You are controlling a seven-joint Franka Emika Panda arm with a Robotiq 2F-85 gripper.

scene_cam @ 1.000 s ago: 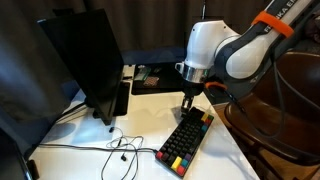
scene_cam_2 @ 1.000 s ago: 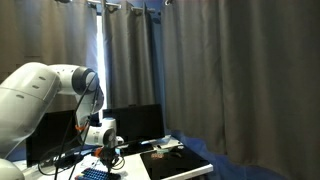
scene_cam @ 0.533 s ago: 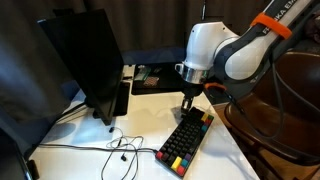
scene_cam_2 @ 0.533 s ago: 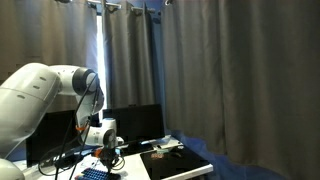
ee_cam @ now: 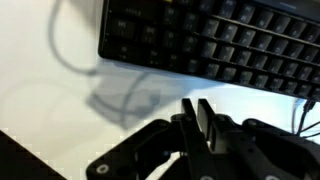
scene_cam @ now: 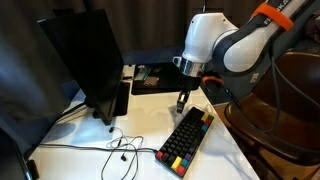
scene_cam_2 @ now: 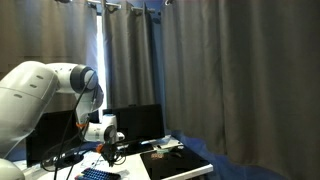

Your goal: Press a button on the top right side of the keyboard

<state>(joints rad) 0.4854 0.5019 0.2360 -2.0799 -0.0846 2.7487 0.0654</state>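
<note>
The keyboard [scene_cam: 188, 138] lies on the white counter [scene_cam: 140, 125]. In an exterior view its long axis runs from 7 o'clock to 1 o'clock. Red, yellow and green keys mark the near end, and further red keys show at the far end. A monitor [scene_cam: 85, 65] stands at 9 o'clock from the keyboard, with loose cables [scene_cam: 120, 150] on the counter between the 2. The gripper [scene_cam: 181, 102] hangs tip-down at about 11 o'clock from the keyboard's far end, near it but clearly raised, so there is no contact with any key. In the wrist view the gripper [ee_cam: 196, 104] enters from 6 o'clock with its 2 fingers slightly apart; a small gap shows between them and nothing is held. In that view the keyboard [ee_cam: 215, 45] fills the band at 12 o'clock, and the tip sits over bare counter just short of the nearest key row. In an exterior view taken from farther off, the gripper [scene_cam_2: 104, 153] likewise stands above the keyboard [scene_cam_2: 98, 174] and apart from it. Status, as a judgement: the approach to the correct end appears complete, and the narrow fingertip is suited to striking 1 key. No press is under way at this moment, and the pictures cannot show whether one has been made. Remaining steps: raise the gripper and move it away from the keyboard. Key legends are unreadable, so the exact target key cannot be identified.
</note>
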